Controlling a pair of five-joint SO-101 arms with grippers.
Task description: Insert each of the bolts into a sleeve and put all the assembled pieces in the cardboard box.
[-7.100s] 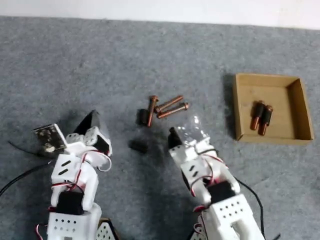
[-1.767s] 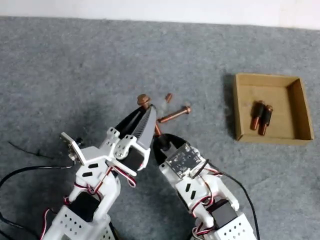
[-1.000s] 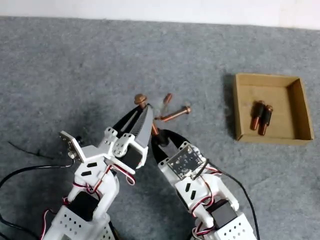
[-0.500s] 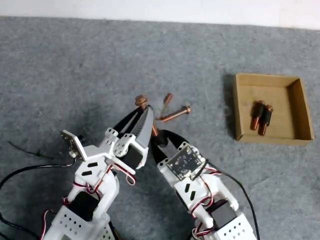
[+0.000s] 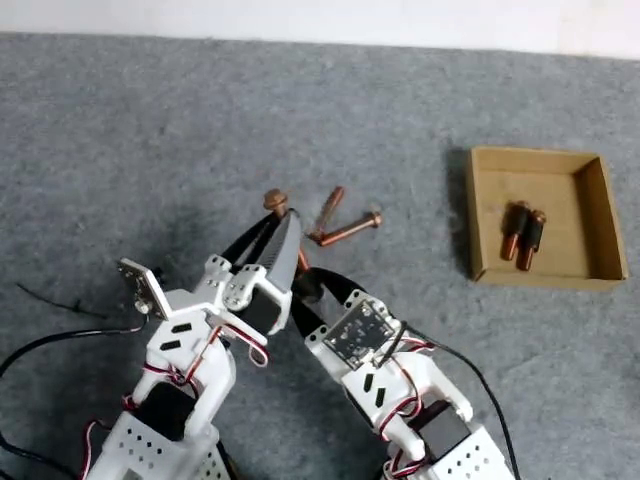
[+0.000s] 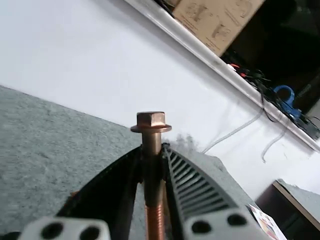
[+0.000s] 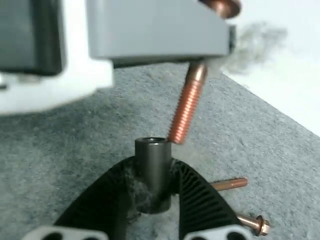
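The left gripper [image 5: 279, 218] is clamping a copper bolt [image 6: 152, 170], its fingers closed to just the width of the shank. The hexagonal head is poking out above the fingertips and the threaded end is hanging out on the other side. In the high view this is all sitting just left of centre.

Right beside it, the right gripper [image 7: 153, 172] is pinching a dark sleeve [image 7: 152, 160]. It is open only as wide as the sleeve itself and is holding it upright with the bore facing up.

And in the right wrist view the bolt is tilting, with its threaded tip sitting right at the sleeve's rim, off to one side of the opening and not inside it. Whether it is touching the rim, I cannot tell.

Just beyond the two grippers, two loose bolts [image 5: 346, 229] are lying on the grey surface [image 5: 150, 130]. They are forming a V with their ends close together, a little above centre frame.

Over at the right of the high view, well apart from both arms, the cardboard box [image 5: 471, 215] is sitting with two assembled pieces [image 5: 514, 232] lying side by side inside it.
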